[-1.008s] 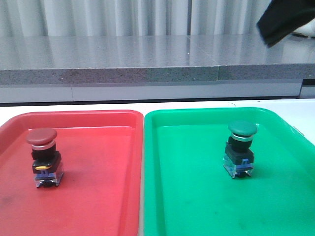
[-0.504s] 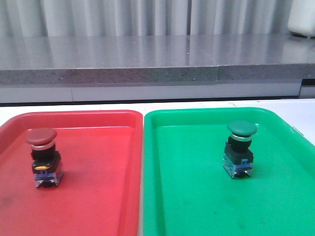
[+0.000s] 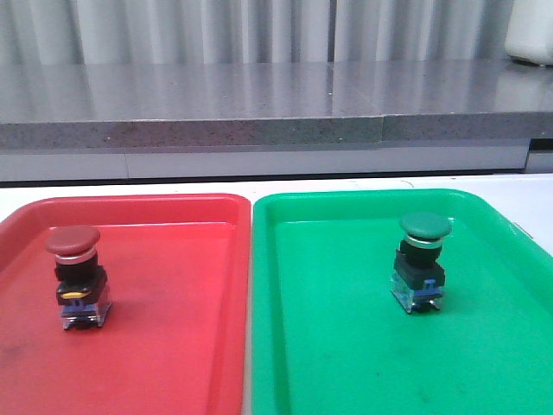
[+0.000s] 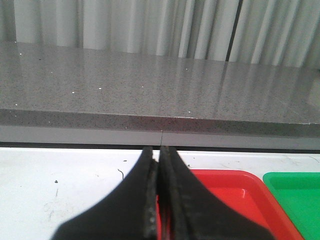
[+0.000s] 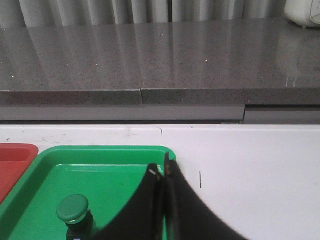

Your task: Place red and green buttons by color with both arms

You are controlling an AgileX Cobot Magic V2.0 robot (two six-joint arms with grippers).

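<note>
Buttons sit sorted: green button upright at nine o'clock of the clenched, empty right gripper; left gripper likewise pinched shut, empty.

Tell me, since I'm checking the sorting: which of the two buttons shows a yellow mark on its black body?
The red button, standing upright in the red tray. The green button in the green tray shows no yellow on its body.
</note>
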